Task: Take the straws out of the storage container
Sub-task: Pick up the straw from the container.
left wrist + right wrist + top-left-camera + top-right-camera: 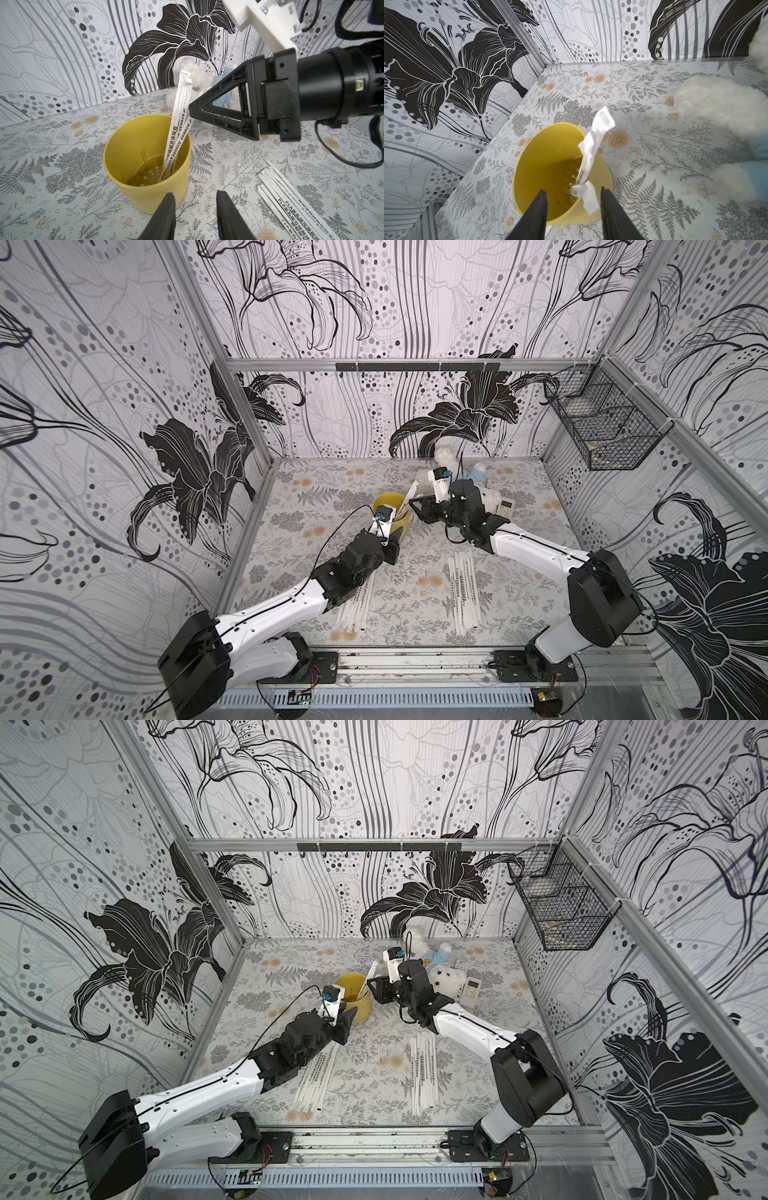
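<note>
In a top view, three white paper-wrapped straws (409,495) lean toward one o'clock from the mustard-yellow plastic cup (382,501), their tops between the parted jaws of the right gripper (573,190) at the cup's three o'clock, while the left gripper (195,193) gapes empty at six.

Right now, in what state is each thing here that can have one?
storage container: upright, straws inside.
straws in the container: leaning on the rim, not gripped.
straws outside: lying flat, two piles.
left gripper: fingers open, empty.
right gripper: fingers open, a straw end between them.
teddy: lying down.
</note>
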{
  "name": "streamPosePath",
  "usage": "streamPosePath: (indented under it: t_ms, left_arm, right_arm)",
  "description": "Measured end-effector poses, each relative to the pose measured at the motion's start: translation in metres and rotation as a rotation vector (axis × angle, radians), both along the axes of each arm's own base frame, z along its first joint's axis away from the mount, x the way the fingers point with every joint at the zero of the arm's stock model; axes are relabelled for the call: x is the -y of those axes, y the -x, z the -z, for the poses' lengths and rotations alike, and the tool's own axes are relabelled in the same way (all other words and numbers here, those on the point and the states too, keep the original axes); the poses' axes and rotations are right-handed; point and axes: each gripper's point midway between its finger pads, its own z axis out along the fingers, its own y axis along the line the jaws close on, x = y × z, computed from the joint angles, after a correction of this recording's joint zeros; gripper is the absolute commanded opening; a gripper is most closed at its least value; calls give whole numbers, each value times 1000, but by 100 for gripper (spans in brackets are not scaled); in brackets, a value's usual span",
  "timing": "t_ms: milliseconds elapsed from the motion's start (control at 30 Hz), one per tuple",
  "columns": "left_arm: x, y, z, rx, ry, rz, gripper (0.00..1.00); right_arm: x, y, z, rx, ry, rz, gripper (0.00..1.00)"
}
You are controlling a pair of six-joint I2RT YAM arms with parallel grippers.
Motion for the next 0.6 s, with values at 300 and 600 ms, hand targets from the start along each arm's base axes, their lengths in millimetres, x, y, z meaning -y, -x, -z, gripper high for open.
streamPosePath:
  t_ms: [300,600]
  left_arm:
    - [0,0,0,3,-5,2,38]
    - [0,0,0,3,-6,1,38]
  right_arm:
    - [-4,-7,7,-14,15,2,23]
    - [-1,-6,11,-37,32,13,14]
